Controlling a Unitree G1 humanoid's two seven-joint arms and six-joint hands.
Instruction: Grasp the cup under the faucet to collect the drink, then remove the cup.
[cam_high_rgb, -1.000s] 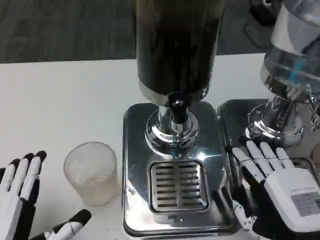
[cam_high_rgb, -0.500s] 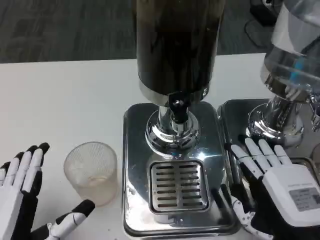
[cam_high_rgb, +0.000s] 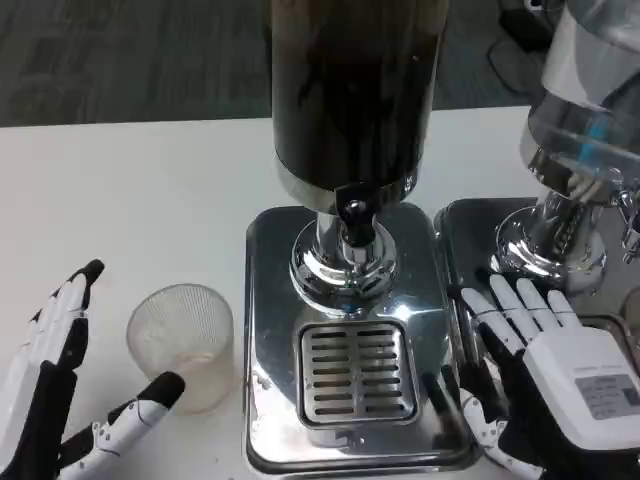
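Note:
A clear ribbed plastic cup (cam_high_rgb: 183, 345) stands upright on the white table, left of the dispenser's steel base (cam_high_rgb: 345, 340). The dark drink dispenser (cam_high_rgb: 350, 90) rises above the base, its faucet (cam_high_rgb: 353, 218) over the slotted drip grate (cam_high_rgb: 357, 372). My left hand (cam_high_rgb: 60, 400) is open just left of the cup, fingers spread and pointing up, thumb reaching under the cup's near side without holding it. My right hand (cam_high_rgb: 560, 375) lies open at the right edge of the base, fingers stretched forward.
A second dispenser with a clear tank (cam_high_rgb: 590, 100) stands at the right on its own steel base (cam_high_rgb: 480, 245), close behind my right hand. The white table (cam_high_rgb: 120, 210) stretches left and behind the cup.
My left hand has moved up and right toward the cup, its thumb now next to the cup's base. My right hand has barely shifted. The cup has not moved.

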